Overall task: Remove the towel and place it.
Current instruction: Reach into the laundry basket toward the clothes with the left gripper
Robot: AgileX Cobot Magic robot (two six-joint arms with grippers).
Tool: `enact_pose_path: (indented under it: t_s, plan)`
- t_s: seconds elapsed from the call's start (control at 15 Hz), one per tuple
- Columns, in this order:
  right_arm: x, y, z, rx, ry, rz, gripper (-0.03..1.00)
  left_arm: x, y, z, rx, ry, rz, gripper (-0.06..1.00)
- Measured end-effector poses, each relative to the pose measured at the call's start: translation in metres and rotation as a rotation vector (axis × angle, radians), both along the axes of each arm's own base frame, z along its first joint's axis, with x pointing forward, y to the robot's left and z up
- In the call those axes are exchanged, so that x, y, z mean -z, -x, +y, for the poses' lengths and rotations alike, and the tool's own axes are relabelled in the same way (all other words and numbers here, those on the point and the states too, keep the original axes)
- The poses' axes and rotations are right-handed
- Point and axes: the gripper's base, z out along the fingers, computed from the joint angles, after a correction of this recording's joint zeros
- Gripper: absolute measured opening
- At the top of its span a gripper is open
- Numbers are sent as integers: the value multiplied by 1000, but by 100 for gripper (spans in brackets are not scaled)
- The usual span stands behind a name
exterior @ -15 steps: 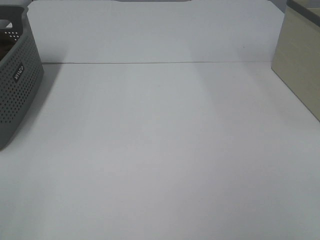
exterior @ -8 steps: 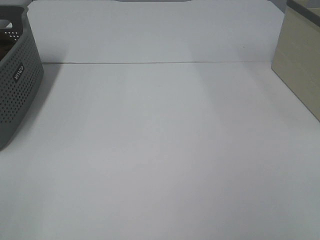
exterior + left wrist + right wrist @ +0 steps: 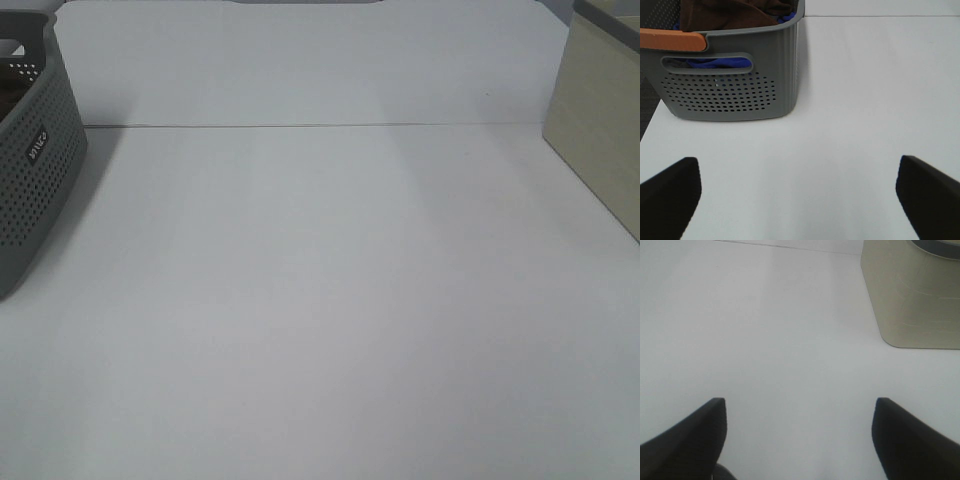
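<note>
The dark brown towel [image 3: 730, 12] lies bunched inside the grey perforated basket [image 3: 735, 85], over some blue cloth [image 3: 715, 63]. In the high view only a corner of the basket [image 3: 35, 170] shows at the left edge, and neither arm appears. My left gripper [image 3: 797, 192] hovers over the white table short of the basket, jaws wide apart with nothing between them. My right gripper [image 3: 799, 435] is open too, empty, above bare table near a beige box [image 3: 912, 295].
An orange handle [image 3: 672, 39] sits on the basket's rim. The beige box [image 3: 600, 120] stands at the right edge of the table. A white backboard [image 3: 310, 60] closes the far side. The white table [image 3: 330, 300] spreads between basket and box.
</note>
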Motion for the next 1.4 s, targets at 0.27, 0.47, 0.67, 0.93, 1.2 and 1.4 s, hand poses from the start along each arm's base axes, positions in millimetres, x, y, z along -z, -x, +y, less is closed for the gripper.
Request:
enact_pose_path:
  t_s: [0.27, 0.47, 0.67, 0.93, 1.2, 1.4]
  plan:
    - [0, 0, 0, 0, 0, 0, 77, 0, 0, 0, 0, 0, 0, 99]
    - [0, 0, 0, 0, 0, 0, 77, 0, 0, 0, 0, 0, 0, 99]
    - [0, 0, 0, 0, 0, 0, 77, 0, 0, 0, 0, 0, 0, 99]
    - [0, 0, 0, 0, 0, 0, 77, -7, 2, 0, 19, -32, 32, 99]
    - [0, 0, 0, 0, 0, 0, 77, -74, -15, 4, 124, -263, 136, 97]
    - [0, 0, 0, 0, 0, 0, 77, -145, -87, 23, 212, -582, 264, 97]
